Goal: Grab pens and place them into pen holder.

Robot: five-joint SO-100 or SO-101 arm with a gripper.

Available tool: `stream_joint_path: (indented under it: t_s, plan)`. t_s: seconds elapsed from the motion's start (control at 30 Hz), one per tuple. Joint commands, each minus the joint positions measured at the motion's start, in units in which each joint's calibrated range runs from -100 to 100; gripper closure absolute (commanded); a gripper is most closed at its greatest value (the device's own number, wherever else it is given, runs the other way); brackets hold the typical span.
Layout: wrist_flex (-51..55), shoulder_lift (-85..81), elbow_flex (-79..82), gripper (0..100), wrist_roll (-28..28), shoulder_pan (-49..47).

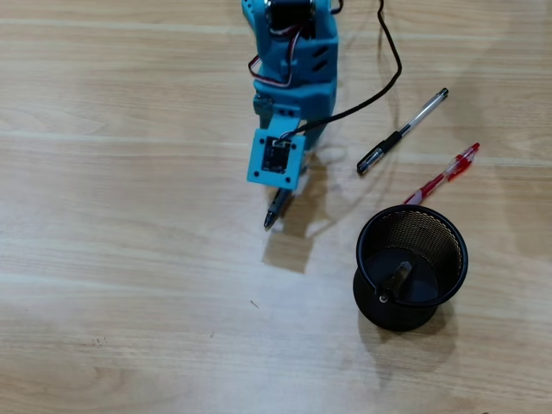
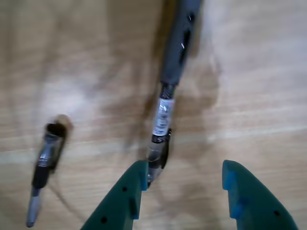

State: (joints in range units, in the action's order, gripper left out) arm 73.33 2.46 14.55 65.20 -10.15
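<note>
Pincer: jaws apart, hovering low over the table, above a dark pen, positioned to close on it. Black pen and red pen: loose beside the mesh pen holder, well apart from the arm. Holder upright; one item already inside.
</note>
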Motion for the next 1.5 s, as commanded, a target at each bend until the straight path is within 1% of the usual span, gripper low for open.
stream_joint_path:
  t_s: [0.0,0.13,0.33,0.4,0.57,0.63,0.67,0.73,1.0,1.1,1.13,1.17,1.47]
  plan:
    - [-3.8,2.1,1.6,81,0.2,0.9]
    - [-11.0,4.0,3.1,81,0.2,0.1]
    - [-11.4,4.5,2.6,81,0.3,0.0]
    - [-11.4,4.5,3.3,81,1.8,-0.1]
    - [-13.2,4.7,5.2,81,2.0,-0.6]
    - [-15.9,5.6,6.7,81,2.0,-0.7]
    - [-22.2,7.9,9.4,81,2.1,-0.7]
    - [-25.3,9.4,10.8,81,2.1,-0.9]
    - [-25.4,10.1,11.1,82,2.7,-0.8]
    - [-25.4,10.1,11.2,88,3.2,-0.8]
    - [-25.4,10.1,11.2,95,3.2,-0.7]
    - [-25.4,10.1,11.1,98,3.2,-0.6]
    - [-25.4,9.6,11.1,98,2.7,-0.5]
